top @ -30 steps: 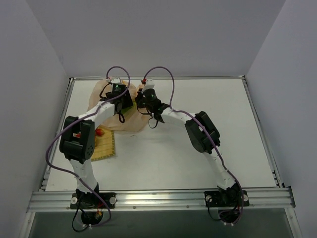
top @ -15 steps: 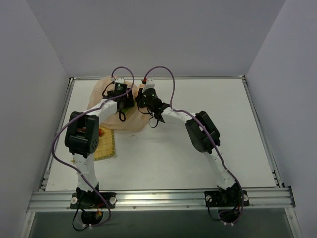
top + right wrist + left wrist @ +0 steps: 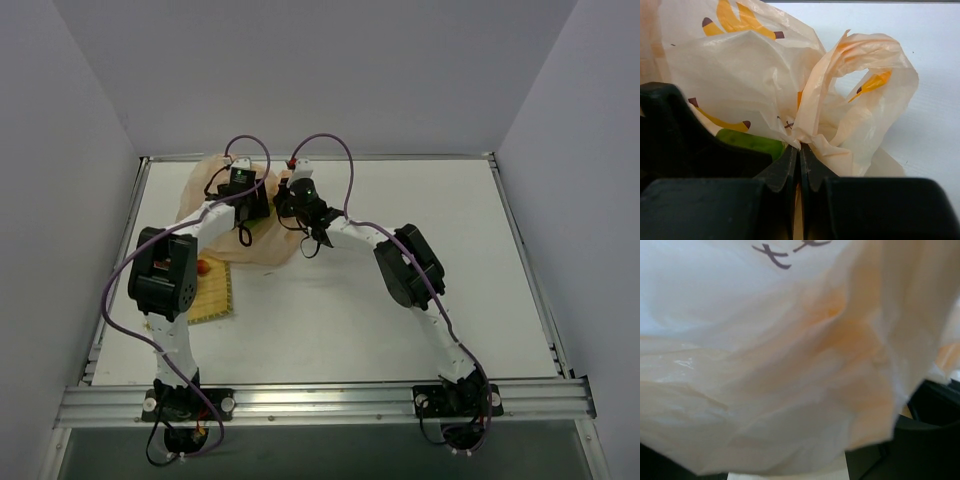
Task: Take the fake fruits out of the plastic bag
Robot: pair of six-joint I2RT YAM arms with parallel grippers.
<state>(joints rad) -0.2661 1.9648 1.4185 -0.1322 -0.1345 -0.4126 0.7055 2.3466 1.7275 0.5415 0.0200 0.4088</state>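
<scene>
The pale-orange plastic bag (image 3: 212,185) lies crumpled at the back left of the table. My right gripper (image 3: 800,150) is shut on a bunched fold of the bag (image 3: 840,90) near a handle loop, holding it up. A lime-green fake fruit (image 3: 752,142) shows under the film just left of those jaws. My left gripper (image 3: 248,212) is pushed into the bag. Its camera sees mostly bag film (image 3: 790,365), so its fingers are partly hidden. One small red fake fruit (image 3: 203,266) rests on the yellow mat beside the left arm.
A square yellow woven mat (image 3: 212,298) lies at the left, partly under the left arm's elbow. The table's raised rim (image 3: 140,200) runs close behind and left of the bag. The two wrists sit near each other over the bag.
The left arm's elbow has swung slightly right and its wrist has moved a little further into the bag. The right gripper has kept its hold without moving.
</scene>
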